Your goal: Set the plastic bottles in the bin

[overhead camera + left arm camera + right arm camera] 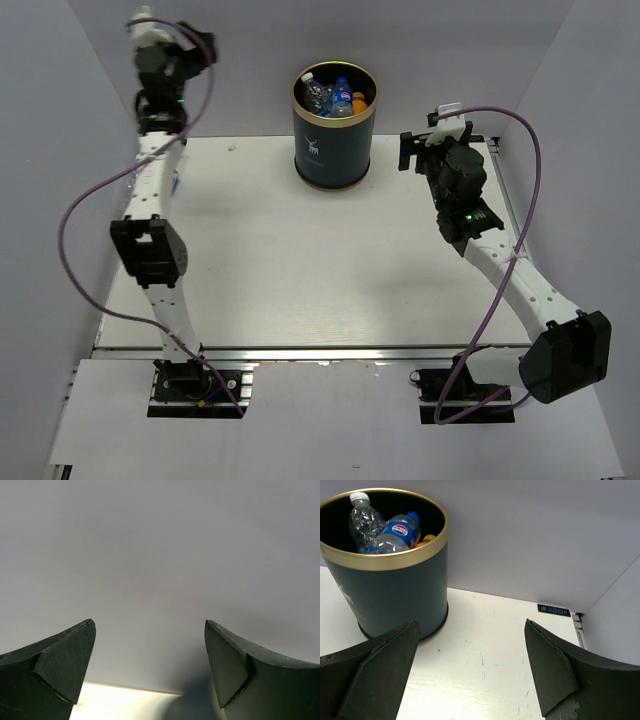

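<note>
At rear centre of the worktop (300,260), shows the bin (334,140) upright, mouth upward to take drops from above, with plastic bottles (338,96) heaped inside below its gold rim. Shows left jaws spread and empty, lifted toward the back wall at the far left corner; right jaws likewise released, empty, just right of the bin. Finds a bottle still outside the bin, at the worktop's left edge, hence judges the task not yet done. Leaves broad open worktop nearward for retreat; warns of side walls near both wrists.

White table (485,680) beneath right gripper (470,624). Small black label (553,610) ahead-right of it, at foot of grey wall (530,540). Aluminium rail (330,351) well behind it, along table edge.
</note>
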`<state>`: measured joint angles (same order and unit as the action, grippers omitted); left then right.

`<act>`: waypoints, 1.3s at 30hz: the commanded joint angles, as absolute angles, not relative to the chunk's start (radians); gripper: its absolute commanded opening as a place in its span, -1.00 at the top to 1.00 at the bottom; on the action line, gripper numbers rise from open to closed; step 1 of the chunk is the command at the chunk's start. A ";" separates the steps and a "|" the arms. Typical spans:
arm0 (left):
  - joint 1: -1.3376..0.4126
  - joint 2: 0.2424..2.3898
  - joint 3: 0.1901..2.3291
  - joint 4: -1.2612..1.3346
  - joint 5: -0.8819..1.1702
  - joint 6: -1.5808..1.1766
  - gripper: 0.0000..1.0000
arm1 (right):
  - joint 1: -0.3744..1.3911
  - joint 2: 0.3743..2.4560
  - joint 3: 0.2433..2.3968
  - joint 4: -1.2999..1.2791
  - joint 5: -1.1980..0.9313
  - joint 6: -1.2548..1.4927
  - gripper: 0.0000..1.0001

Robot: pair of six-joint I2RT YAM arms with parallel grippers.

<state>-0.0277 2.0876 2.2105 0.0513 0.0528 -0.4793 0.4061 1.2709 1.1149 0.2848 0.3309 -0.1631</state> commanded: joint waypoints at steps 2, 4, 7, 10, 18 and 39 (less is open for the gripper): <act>0.087 2.013 2.134 -0.251 0.062 -0.286 -0.96 | 0.396 1.273 1.100 0.272 0.325 -0.100 -0.79; 0.121 2.022 2.097 -0.288 0.015 -0.218 -0.96 | 0.393 1.278 1.098 0.265 0.356 -0.078 -0.79; 0.153 2.078 2.054 -0.327 -0.040 -0.135 -0.96 | 0.385 1.272 1.088 0.242 0.387 -0.006 -0.79; 0.172 2.190 2.109 -0.391 -0.066 -0.063 -0.96 | 0.385 1.252 1.046 0.230 0.362 0.040 -0.79; 0.192 2.368 2.151 -0.402 -0.186 0.098 -0.96 | 0.377 1.216 0.993 0.158 0.428 0.047 -0.79; 0.236 2.442 2.111 -0.379 -0.078 0.121 -0.85 | 0.370 1.241 1.003 0.132 0.413 0.087 -0.79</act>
<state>0.2356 2.4832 2.1174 -0.3679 -0.1688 0.1230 0.3733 1.2518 0.9871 0.1059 0.4156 0.0650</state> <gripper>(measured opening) 0.941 0.895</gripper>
